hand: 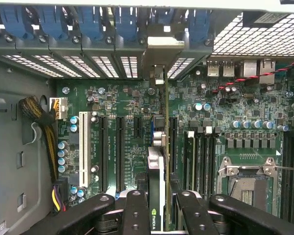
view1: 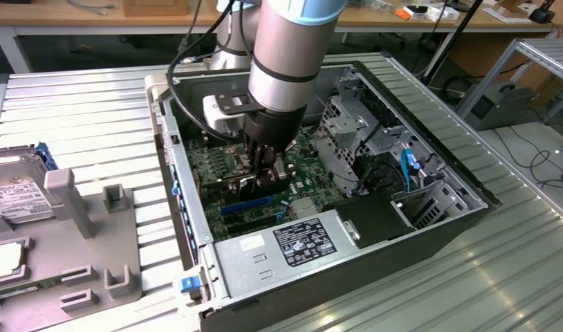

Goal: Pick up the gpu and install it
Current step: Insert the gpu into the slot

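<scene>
the gpu (hand: 157, 169) stands edge-on between the pincer (hand: 158, 205) fingers, clenched tight, over the green motherboard (hand: 220, 105) inside the open computer case (view1: 447, 228). in the exterior view the arm (view1: 286, 62) reaches down into the case, with a hard drive (view1: 14, 187) at 9 o'clock on the counter (view1: 88, 117).

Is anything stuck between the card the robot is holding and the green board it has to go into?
Nothing visible. The gripper holds the gpu edge-on, right down at the motherboard slots, and its silver bracket reaches up to the case's rear openings.
</scene>
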`<state>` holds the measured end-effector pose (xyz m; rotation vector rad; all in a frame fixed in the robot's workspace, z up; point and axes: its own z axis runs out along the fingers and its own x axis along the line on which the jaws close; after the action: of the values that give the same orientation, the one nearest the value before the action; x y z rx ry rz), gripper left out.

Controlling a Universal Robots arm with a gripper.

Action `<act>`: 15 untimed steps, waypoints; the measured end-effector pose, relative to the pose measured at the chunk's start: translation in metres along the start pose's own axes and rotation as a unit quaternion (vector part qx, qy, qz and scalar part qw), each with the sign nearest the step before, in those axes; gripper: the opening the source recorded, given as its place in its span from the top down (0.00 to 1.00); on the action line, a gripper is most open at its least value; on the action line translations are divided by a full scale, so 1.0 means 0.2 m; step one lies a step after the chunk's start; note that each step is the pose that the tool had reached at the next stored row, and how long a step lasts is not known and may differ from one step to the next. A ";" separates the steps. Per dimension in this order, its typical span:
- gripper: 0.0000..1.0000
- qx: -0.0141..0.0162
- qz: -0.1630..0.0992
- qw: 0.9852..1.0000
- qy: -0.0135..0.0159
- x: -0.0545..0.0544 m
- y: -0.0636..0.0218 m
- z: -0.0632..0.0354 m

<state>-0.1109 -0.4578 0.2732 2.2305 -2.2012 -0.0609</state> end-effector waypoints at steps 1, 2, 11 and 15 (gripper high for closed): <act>0.73 0.000 0.000 1.000 0.000 0.00 0.000 0.000; 0.73 0.000 0.000 1.000 0.000 0.00 0.000 0.001; 0.73 0.000 0.010 1.000 0.001 0.01 0.011 0.012; 0.73 0.000 0.012 1.000 0.000 0.01 0.011 0.013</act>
<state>-0.1131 -0.4593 0.2707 2.2030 -2.2278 -0.0594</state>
